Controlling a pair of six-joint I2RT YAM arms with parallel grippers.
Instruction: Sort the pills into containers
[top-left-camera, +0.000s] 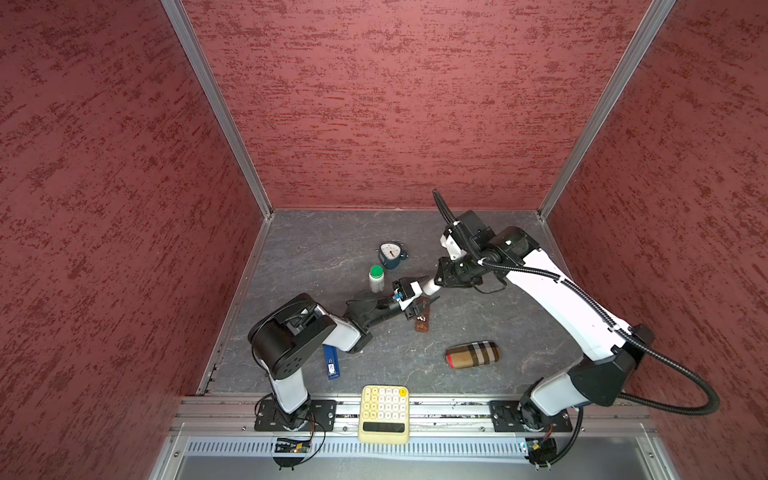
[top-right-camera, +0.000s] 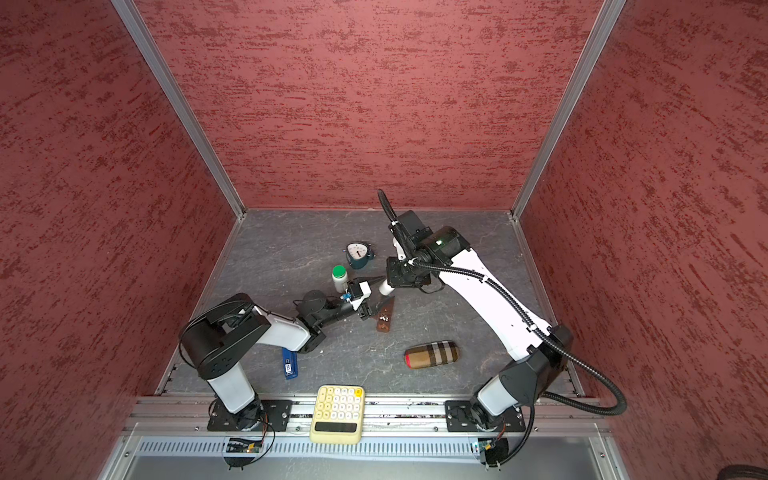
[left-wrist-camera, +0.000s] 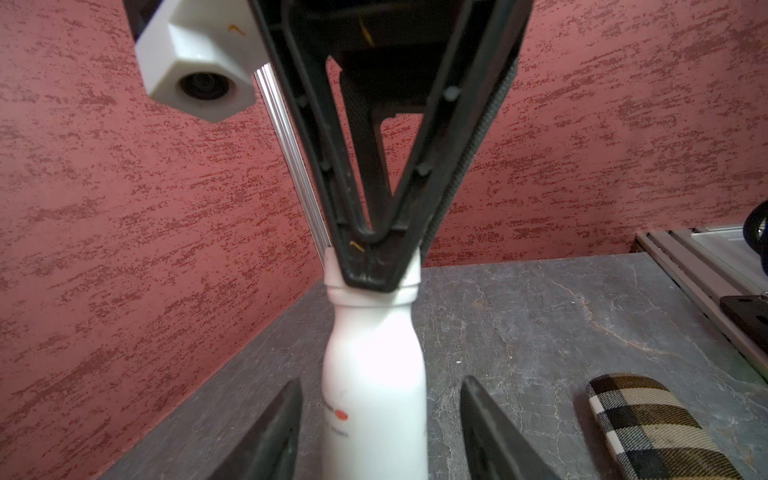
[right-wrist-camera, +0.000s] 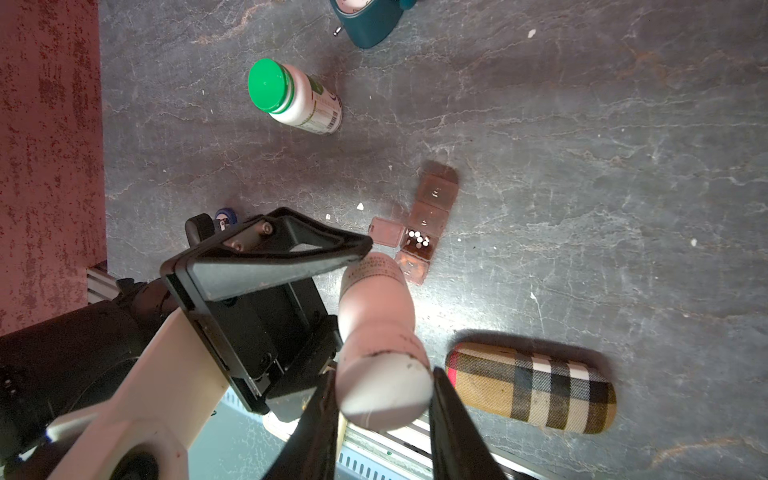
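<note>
Pinching white bottle (right-wrist-camera: 376, 307) at one end, right gripper (right-wrist-camera: 384, 374) aims it toward containers (right-wrist-camera: 432, 216) lying mid-scene on counter (right-wrist-camera: 582, 166), probably to pour into open compartment (pills (right-wrist-camera: 417, 240) sit inside). Left gripper (left-wrist-camera: 382, 382) spread either side of bottle, not touching, perhaps ready to steady it.

This is a robot test booth, the kind found in a lab, not a home or shop. Three rough red walls (top-left-camera: 374, 104) close in a grey stone-look tabletop (top-left-camera: 316, 249), with bare aluminium posts (top-left-camera: 216, 108) at the corners. The left arm (top-left-camera: 291, 332) and the right arm (top-left-camera: 561, 299) are bolted to an aluminium rail (top-left-camera: 449, 409) at the front, above what is probably a slotted cable duct (top-left-camera: 457, 448). Unrelated odds and ends lie about: a calculator (top-left-camera: 384, 413), a clock (top-left-camera: 390, 253) and a plaid case (top-left-camera: 473, 354).
</note>
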